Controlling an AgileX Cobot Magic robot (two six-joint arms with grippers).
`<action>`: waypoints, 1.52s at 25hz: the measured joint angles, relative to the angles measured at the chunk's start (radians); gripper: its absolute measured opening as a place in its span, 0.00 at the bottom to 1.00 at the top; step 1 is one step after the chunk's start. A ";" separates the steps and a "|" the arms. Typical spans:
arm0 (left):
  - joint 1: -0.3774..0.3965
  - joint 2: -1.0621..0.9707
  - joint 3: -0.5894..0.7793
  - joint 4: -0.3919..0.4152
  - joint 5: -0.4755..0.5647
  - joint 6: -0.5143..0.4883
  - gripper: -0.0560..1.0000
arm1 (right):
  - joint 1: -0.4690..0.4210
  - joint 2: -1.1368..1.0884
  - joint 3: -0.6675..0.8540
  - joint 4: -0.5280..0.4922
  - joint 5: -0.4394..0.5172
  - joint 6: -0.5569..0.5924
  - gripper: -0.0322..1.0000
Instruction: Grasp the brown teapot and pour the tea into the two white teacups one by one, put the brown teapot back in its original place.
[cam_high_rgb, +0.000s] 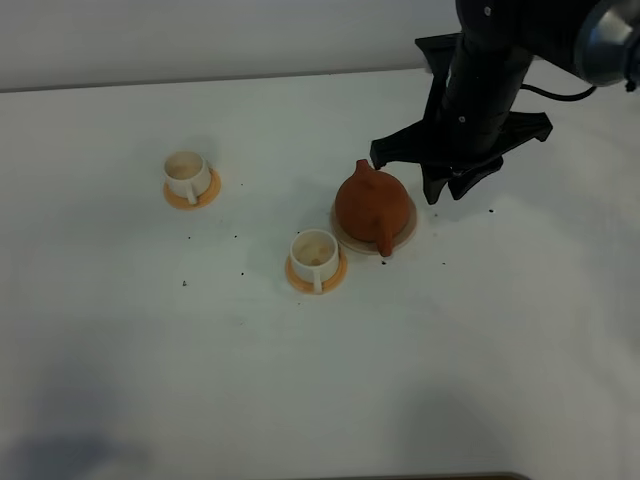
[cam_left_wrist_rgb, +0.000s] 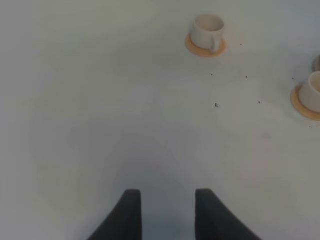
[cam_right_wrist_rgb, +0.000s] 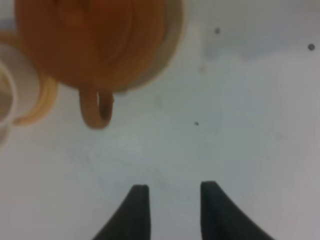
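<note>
1. Left hand (cam_left_wrist_rgb: 167, 197): seen only by its own wrist camera. The dark fingers are spread, with bare white counter (cam_left_wrist_rgb: 100, 125) between them, and they pinch nothing. Both cups lie well ahead of it.
2. Near cup (cam_high_rgb: 315, 250): white and upright on an orange-tan saucer (cam_high_rgb: 296, 276), with its small handle turned toward the near edge. It stands just left of the teapot and slightly in front, its saucer close to the trivet.
3. Teapot (cam_high_rgb: 368, 200): round, reddish-brown and upright, centred on a flat beige trivet (cam_high_rgb: 408, 225). The stubby handle points toward the near edge and the spout toward the far edge.
4. Right hand (cam_high_rgb: 447, 187): black, hanging from its arm just to the right of the teapot and a little behind it, beside the trivet rim and apart from both. Its wrist view shows the fingers spread over bare counter and gripping nothing. There the teapot lies ahead and off to one side, its handle sticking out toward the fingers without reaching them.
5. Far cup (cam_high_rgb: 185, 170): white and upright on a second saucer (cam_high_rgb: 207, 192), well left of the teapot and the right hand.
6. Dark specks (cam_high_rgb: 240, 272): scattered on the counter around the cups.
</note>
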 joint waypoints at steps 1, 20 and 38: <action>0.000 0.000 0.000 0.000 0.000 0.000 0.30 | 0.000 0.021 -0.025 0.011 0.003 0.004 0.26; 0.000 0.000 0.000 0.002 0.000 0.000 0.30 | 0.053 0.194 -0.159 0.062 0.011 0.065 0.26; 0.000 0.000 0.000 0.002 0.000 0.000 0.30 | 0.085 0.221 -0.189 0.030 0.011 0.039 0.39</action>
